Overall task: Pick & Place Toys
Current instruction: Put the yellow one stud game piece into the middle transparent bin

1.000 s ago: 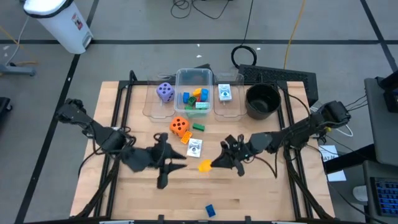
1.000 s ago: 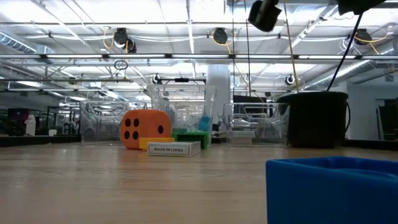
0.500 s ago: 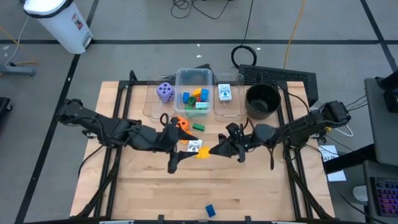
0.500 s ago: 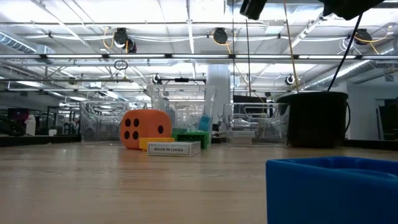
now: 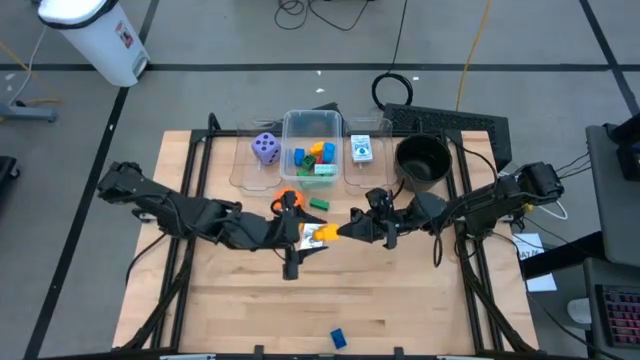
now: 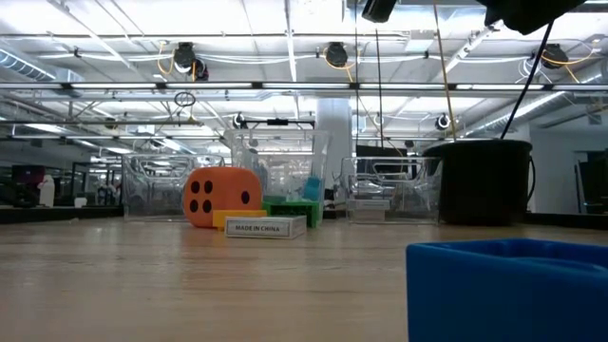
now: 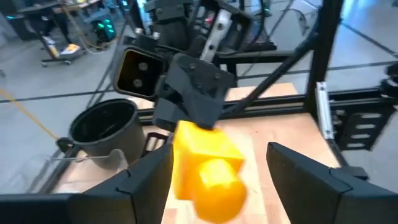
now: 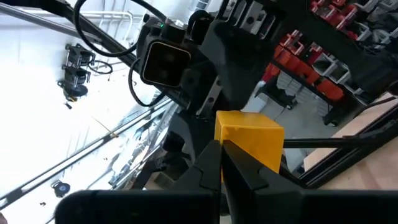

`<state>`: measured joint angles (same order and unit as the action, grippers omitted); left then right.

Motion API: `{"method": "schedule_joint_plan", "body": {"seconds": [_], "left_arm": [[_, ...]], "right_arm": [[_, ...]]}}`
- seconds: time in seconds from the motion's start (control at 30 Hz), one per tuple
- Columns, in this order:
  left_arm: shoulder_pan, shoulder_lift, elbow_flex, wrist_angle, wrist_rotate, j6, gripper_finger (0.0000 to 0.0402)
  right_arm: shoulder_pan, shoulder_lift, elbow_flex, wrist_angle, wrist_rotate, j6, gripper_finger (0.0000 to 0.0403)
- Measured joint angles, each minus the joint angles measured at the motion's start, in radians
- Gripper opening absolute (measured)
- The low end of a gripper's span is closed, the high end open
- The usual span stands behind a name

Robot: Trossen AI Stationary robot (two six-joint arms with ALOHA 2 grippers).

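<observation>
Fingers of the left gripper are spread, one on each side of the yellow block, which lies straight ahead in the gap between them; the block is not yet pinched by them, as far as the left wrist view allows, and its rounded stud points toward that arm; the right gripper is clenched on the block's far end and holds it up above the table, near its middle, so both arms are met at the block and a handover from right to left is judged to be in hand; the move turns on the left fingers closing squarely across the block before the right ones let go.

Behind the meeting point the clear plastic tub with its blocks is found, flanked by the purple die and a printed card; the black pot stands to the right of these; the orange die and a green block lie just beside the left arm; a blue block lies well apart at the near edge; nothing is seen between the fingers and the block.
</observation>
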<state>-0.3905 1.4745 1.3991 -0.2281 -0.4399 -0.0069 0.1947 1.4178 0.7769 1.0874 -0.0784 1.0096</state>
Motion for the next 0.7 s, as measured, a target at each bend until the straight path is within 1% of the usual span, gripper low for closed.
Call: {"method": "schedule_joint_plan", "body": {"seconds": [0.07,0.13,0.47,0.7], "left_arm": [[0.004,0.005,0.0,-0.003,-0.036,0.002,0.0258],[0.004,0.006,0.0,-0.006,-0.051,0.005,0.0258],[0.016,0.005,0.0,-0.006,-0.06,0.069,0.0257],[0.025,0.005,0.0,-0.009,-0.06,0.092,0.0253]], "right_arm": [[0.0,0.0,0.0,0.0,0.0,0.0,0.0],[0.0,0.0,0.0,0.001,0.002,0.0,0.0],[0.001,0.0,0.0,0.016,0.051,0.027,0.0],[0.001,0.0,0.0,0.017,0.053,0.044,0.0]]}}
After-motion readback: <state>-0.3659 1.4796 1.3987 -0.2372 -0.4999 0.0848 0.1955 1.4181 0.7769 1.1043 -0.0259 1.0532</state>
